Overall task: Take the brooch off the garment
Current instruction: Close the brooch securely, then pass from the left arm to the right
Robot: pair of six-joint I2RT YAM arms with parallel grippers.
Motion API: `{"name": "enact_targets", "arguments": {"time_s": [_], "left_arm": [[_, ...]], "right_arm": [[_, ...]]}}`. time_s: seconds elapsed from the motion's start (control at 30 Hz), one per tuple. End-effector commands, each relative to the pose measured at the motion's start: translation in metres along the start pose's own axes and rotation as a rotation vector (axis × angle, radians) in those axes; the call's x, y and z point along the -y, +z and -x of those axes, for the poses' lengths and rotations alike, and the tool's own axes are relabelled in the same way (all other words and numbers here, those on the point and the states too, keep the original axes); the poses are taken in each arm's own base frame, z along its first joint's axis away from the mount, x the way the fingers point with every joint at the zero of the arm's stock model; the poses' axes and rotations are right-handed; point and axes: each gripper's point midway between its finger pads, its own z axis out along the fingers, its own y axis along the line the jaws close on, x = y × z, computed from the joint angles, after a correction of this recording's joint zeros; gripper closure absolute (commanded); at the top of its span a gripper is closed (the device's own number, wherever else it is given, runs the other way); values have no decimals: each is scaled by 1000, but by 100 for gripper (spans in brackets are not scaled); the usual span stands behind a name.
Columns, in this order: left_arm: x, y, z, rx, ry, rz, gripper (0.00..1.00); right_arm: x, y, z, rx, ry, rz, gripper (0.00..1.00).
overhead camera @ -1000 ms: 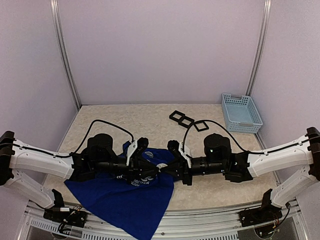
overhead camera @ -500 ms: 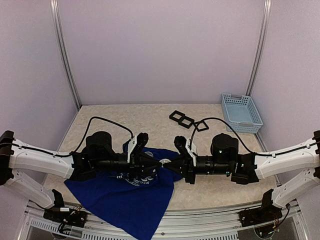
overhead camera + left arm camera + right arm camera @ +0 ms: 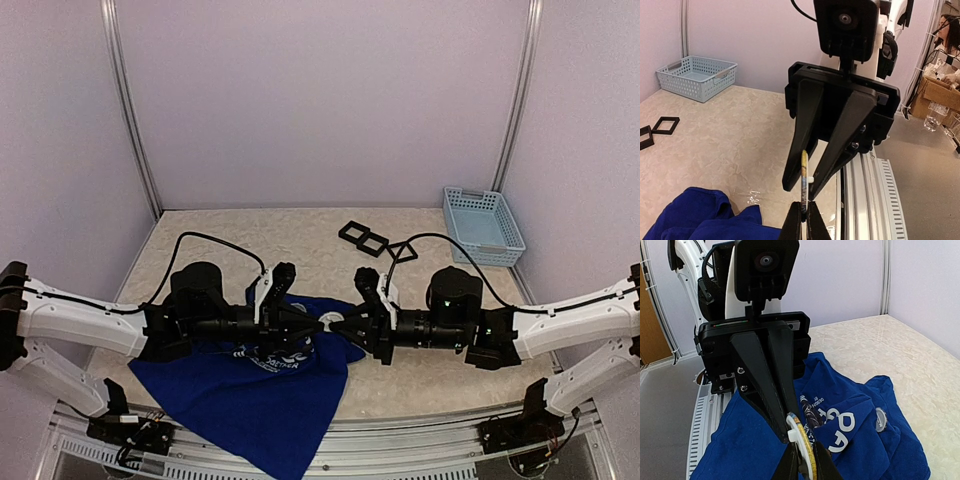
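"Status on the brooch (image 3: pixel 804 172), please?"

"I have it pinched from one end. My left gripper (image 3: pixel 801 220) is closed on its lower rim, and the right gripper (image 3: pixel 801 190) faces it tip to tip, jaws narrow around the same disc and, as far as I can judge, opening. Both arms lie nearly level, so the two grippers meet head on."

"Why both at once?"

"I read it as one side steadying while the other works the pin free. From the left wrist the disc sits edge-on, above the garment (image 3: pixel 250 400), with no cloth wrapped on it. Whether the pin has left the weave I cannot tell."

"And the cloth?"

"It lies bunched under the grippers, with one corner hanging over the near edge of the table (image 3: pixel 250 235). Nothing pins it down, so a pull may drag it along."

"Room to move?"

"Plenty to the right and towards the back. The black frames (image 3: pixel 365 238) sit well behind the grippers, and the basket (image 3: pixel 483 225) is in the far right corner. A small silvery round piece (image 3: pixel 881 418) rests on the shirt; I cannot say what it is."
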Motion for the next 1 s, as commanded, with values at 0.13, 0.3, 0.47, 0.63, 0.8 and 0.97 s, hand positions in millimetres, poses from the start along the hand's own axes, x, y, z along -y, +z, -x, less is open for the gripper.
{"name": "enact_targets", "arguments": {"time_s": [0.13, 0.3, 0.47, 0.63, 0.8, 0.97], "left_arm": [[-5, -4, -19, -73, -41, 10, 100], [-5, -4, -18, -72, -39, 15, 100], [-5, -5, -17, -65, -37, 14, 100], [3, -3, -19, -66, -32, -37, 100], [4, -4, -19, -64, -29, -38, 100], [5, -6, -18, -58, -26, -37, 100]], "right_arm": [[-17, -9, 9, 31, -51, 128, 62], [-21, -11, 9, 30, -63, 150, 53], [-14, -10, 8, 24, -53, 109, 57], [-10, -8, 7, 8, -42, 93, 68], [-5, -6, 4, -4, -30, 85, 78], [-4, -6, 4, -3, -23, 87, 87]]}}
